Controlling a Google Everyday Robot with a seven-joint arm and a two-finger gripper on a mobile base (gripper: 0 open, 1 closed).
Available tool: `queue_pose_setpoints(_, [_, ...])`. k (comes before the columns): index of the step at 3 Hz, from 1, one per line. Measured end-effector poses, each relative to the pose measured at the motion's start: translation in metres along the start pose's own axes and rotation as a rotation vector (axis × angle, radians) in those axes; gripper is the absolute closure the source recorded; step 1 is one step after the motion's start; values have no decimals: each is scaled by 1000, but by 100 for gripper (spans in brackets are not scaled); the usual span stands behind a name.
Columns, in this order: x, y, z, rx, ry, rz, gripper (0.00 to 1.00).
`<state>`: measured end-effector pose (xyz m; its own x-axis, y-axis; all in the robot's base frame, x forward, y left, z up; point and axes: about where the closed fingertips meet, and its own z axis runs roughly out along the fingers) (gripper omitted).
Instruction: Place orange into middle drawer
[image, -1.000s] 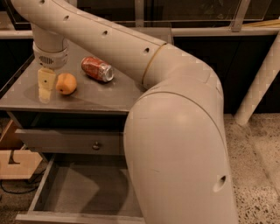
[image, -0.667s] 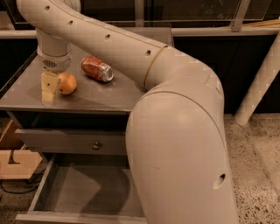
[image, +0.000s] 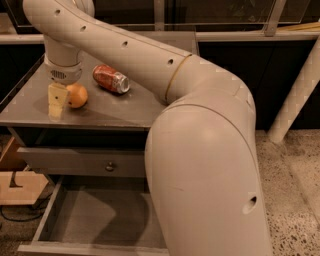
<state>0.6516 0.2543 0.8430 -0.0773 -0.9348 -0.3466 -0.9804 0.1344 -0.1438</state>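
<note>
Cabinet top: orange just right of gripper, not touching; opening cannot tell.

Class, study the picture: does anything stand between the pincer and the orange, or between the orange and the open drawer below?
Nothing visible does. The pincer sits right beside the orange on the cabinet top, the red soda can lies off to the side, and the middle drawer is open below with a bare floor.
</note>
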Motion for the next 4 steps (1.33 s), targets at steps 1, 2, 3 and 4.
queue_pose_setpoints(1, [0, -1, 3, -5, -15, 1, 0])
queue_pose_setpoints(2, [5, -5, 8, -20, -40, 13, 0])
queue_pose_setpoints(3, [14, -9, 8, -19, -47, 22, 0])
queue_pose_setpoints(4, [15, -10, 8, -18, -48, 23, 14])
